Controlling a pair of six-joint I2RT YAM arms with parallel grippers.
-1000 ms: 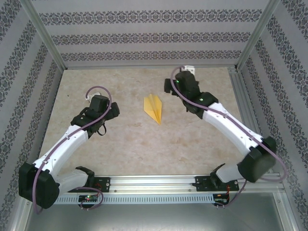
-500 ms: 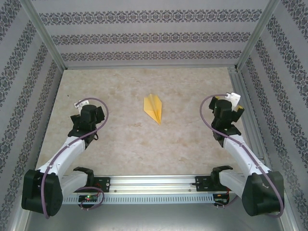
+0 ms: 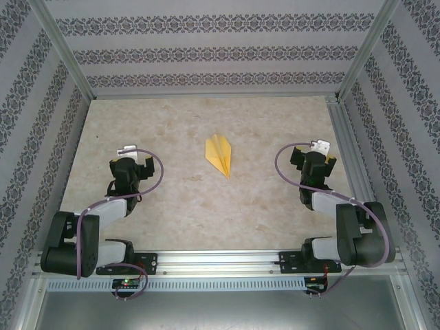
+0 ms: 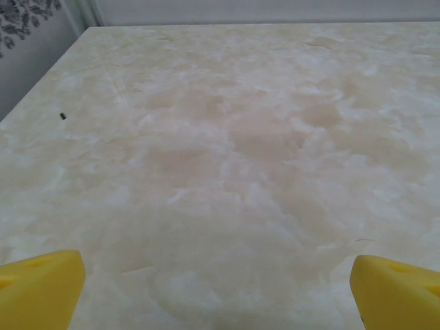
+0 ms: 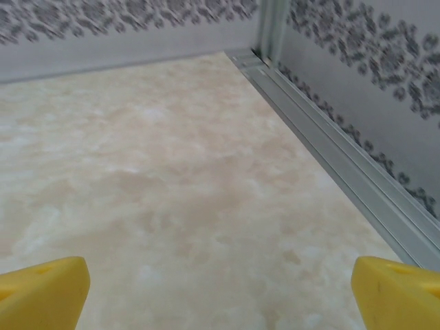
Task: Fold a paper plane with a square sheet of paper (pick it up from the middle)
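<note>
The yellow-orange square sheet of paper lies folded into a narrow paper plane [image 3: 220, 155] at the middle of the marble-look table [image 3: 185, 199], its pointed nose toward the near right. My left gripper [image 3: 130, 163] sits folded back at the left, well apart from the plane. It is open: its yellow fingertips [image 4: 41, 289] stand wide over bare table around the gap [image 4: 220, 289]. My right gripper [image 3: 314, 159] sits at the right, also open [image 5: 220, 292], with nothing between its yellow fingertips [image 5: 399, 295].
An aluminium rail [image 5: 330, 158] runs along the table's right edge below the patterned wall [image 3: 405, 103]. Patterned walls also close off the back and the left. A small dark speck [image 4: 62, 116] lies on the table far left. The mounting rail [image 3: 220, 261] spans the near edge.
Both arms have drawn back toward their bases, away from the plane. The right gripper has swung from beside the plane to the right side. The plane has not moved.
</note>
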